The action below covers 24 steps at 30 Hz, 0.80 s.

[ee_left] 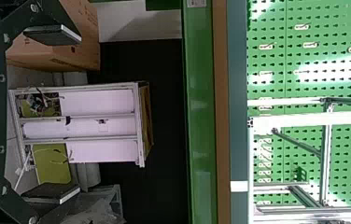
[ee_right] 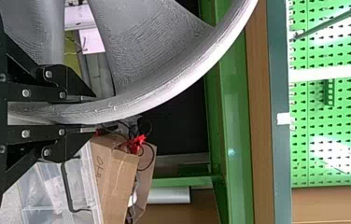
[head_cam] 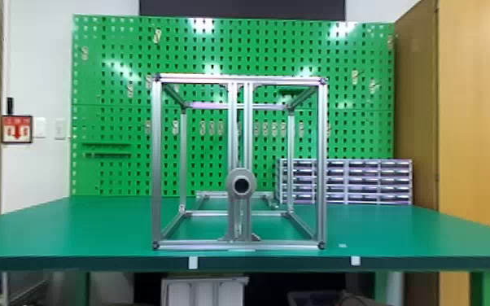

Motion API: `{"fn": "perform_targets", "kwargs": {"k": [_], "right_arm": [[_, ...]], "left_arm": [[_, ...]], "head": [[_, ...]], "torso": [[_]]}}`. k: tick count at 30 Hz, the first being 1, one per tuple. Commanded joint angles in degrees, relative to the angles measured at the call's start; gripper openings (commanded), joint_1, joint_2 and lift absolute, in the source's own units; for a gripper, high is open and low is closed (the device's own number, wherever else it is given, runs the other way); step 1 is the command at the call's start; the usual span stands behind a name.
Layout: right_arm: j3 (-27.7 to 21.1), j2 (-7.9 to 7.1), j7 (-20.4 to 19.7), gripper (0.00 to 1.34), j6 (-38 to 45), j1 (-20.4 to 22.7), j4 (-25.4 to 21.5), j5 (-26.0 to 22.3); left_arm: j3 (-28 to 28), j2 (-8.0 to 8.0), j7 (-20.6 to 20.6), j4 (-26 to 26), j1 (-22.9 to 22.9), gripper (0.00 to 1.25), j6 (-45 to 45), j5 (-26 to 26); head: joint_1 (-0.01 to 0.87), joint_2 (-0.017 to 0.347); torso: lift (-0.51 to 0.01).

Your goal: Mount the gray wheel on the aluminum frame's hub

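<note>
The aluminum frame (head_cam: 156, 162) stands upright on the green table, with the round gray hub (head_cam: 248, 173) on its front middle uprights, its dark bore facing the robot. In the right wrist view my right gripper (ee_right: 87, 113) is shut on the rim of the gray wheel (ee_right: 178, 77); the wheel's broad spokes show, and part of it runs past the picture's edge. The left wrist view has my left gripper (ee_left: 68, 114) wide open, nothing between its fingers, in front of the table's edge. Part of the frame (ee_left: 309, 119) stands beyond it.
A drawer cabinet (head_cam: 370, 181) stands behind the frame at the right, before a green pegboard (head_cam: 110, 101). The table's front edge (head_cam: 276, 263) lies between robot and frame. Below are a white-panelled rack (ee_left: 99, 130) and a cardboard box (ee_right: 113, 177).
</note>
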Motion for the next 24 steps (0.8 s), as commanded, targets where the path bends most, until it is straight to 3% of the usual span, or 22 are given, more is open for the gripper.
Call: {"fn": "perform_targets", "kwargs": {"k": [1, 24], "right_arm": [[0.0, 0.0, 0.0, 0.29, 0.0, 0.0, -0.1, -0.1], [-0.1, 0.09, -0.1, 0.29, 1.0, -0.2, -1.2, -1.0]], "left_arm": [[0.0, 0.0, 0.0, 0.0, 0.0, 1.08, 0.0, 0.0], [0.1, 0.0, 0.0, 0.0, 0.0, 1.08, 0.0, 0.2]], "head": [[-0.005, 0.006], [-0.005, 0.006]], "torso": [[-0.499], [-0.499]]}}
